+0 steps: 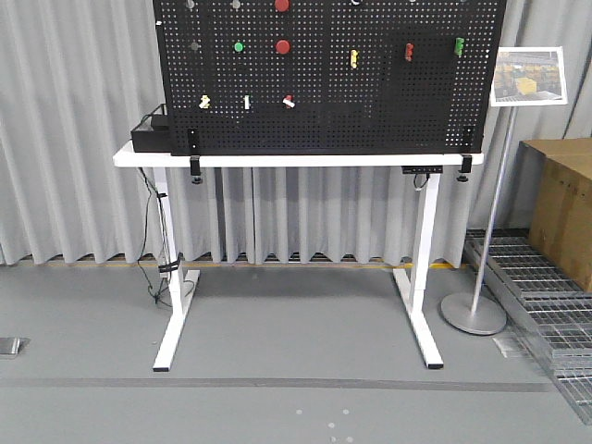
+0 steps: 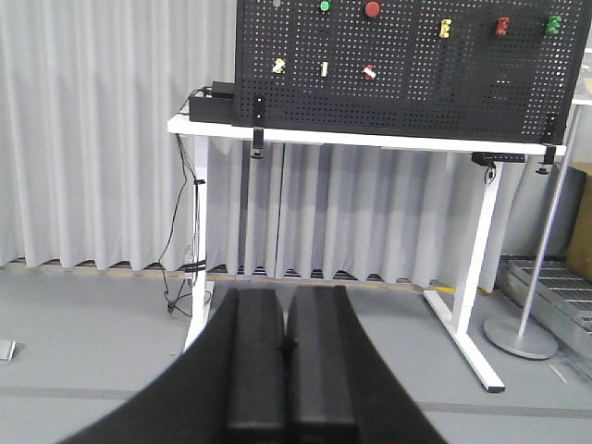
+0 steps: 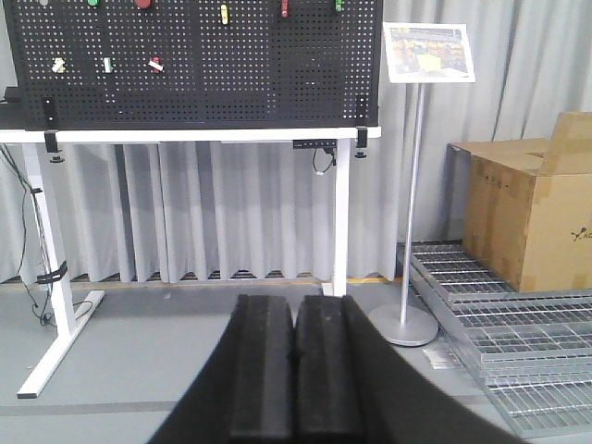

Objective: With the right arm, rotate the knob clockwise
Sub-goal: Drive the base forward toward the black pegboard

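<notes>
Facing one pegboard (image 1: 370, 111) on one table (image 1: 277, 160), we have our left gripper (image 2: 287, 347) and right gripper (image 3: 296, 347) each pressed together, empty. Nine coloured knobs (image 1: 282, 46), three round and six small, sit on the pegboard, well apart from both.

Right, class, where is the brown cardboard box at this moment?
In the right wrist view, the brown cardboard box stands on the right side, by the grey metal floor grating and right of the silver sign stand.

Grey curtains (image 3: 231, 203), grey floor (image 3: 157, 351), white table (image 3: 185, 136).
Ahead of my right gripper (image 3: 294, 365) I see the table; to the gripper's right, a sign stand (image 3: 412, 203), cardboard box (image 3: 518, 213) and metal floor grating (image 3: 518, 333).
</notes>
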Tool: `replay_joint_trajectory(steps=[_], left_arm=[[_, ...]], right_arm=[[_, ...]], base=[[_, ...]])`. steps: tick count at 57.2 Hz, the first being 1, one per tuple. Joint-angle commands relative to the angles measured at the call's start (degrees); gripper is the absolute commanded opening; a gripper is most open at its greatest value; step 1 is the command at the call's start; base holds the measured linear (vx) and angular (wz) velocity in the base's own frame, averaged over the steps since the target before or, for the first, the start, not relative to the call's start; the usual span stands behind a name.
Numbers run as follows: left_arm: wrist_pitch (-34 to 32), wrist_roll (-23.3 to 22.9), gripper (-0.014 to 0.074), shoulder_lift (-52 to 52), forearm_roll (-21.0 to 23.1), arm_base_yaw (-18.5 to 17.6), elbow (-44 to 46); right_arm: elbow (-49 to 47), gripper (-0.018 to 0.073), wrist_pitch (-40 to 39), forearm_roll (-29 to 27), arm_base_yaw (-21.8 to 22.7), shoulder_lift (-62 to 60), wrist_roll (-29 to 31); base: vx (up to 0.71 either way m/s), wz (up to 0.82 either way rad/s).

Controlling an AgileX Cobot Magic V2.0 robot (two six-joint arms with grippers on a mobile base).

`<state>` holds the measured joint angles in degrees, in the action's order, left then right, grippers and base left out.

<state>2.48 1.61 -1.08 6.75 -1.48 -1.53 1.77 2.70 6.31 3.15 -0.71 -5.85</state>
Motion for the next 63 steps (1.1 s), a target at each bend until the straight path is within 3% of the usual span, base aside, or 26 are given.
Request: replay_joint_trajectory(steps=[1, 63], left_arm=[[-4.73, -0.55, -0.0006, 0.01, 0.45, 0.11, -0.75], [-4.73, -0.55, -0.0006, 0.01, 0.45, 0.11, -0.75]], right_arm=[[0.31, -0.0009, -4.66, 0.53, 0.36, -0.55, 0.51], [0.31, -0.0009, -4.66, 0.53, 0.36, -0.55, 0.51]], base=[[0.00, 0.00], [0.04, 0.00]])
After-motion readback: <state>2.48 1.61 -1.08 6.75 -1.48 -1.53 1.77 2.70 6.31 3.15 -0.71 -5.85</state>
